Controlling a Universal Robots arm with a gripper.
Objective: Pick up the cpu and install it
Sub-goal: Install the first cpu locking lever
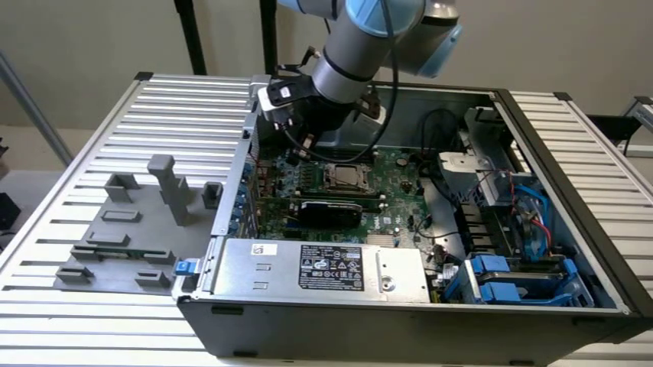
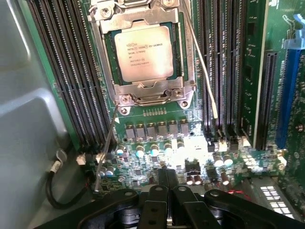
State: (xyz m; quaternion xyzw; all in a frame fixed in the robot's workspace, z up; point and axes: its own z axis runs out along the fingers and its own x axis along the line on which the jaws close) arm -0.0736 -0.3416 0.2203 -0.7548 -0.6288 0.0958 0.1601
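- The tool (image 2: 167, 188) is sitting clenched with its 2 black fingers (image 2: 155, 205) pressed together and gripping nothing, hanging over the green motherboard (image 2: 157, 143) just short of the socket
- The cpu (image 2: 144, 51) is lying flat in its socket, pale metal top with printed text facing up, framed by the silver socket bracket (image 2: 143, 93)
- In the exterior view the cpu (image 1: 345, 176) is showing as a small pale square at about 12 o'clock on the board, with the arm (image 1: 352, 65) reaching down into the open computer case (image 1: 408, 313) at 11 o'clock of it
- Black memory slots (image 2: 64, 71) are running along both sides of the socket
- A thin metal socket lever (image 2: 107, 143) is standing off the bracket's corner, and a 2nd thin lever (image 2: 205, 81) is lying along the other side
- Grey fixture blocks (image 1: 153, 222) are resting on the ribbed table (image 1: 92, 153), at 9 o'clock of the case
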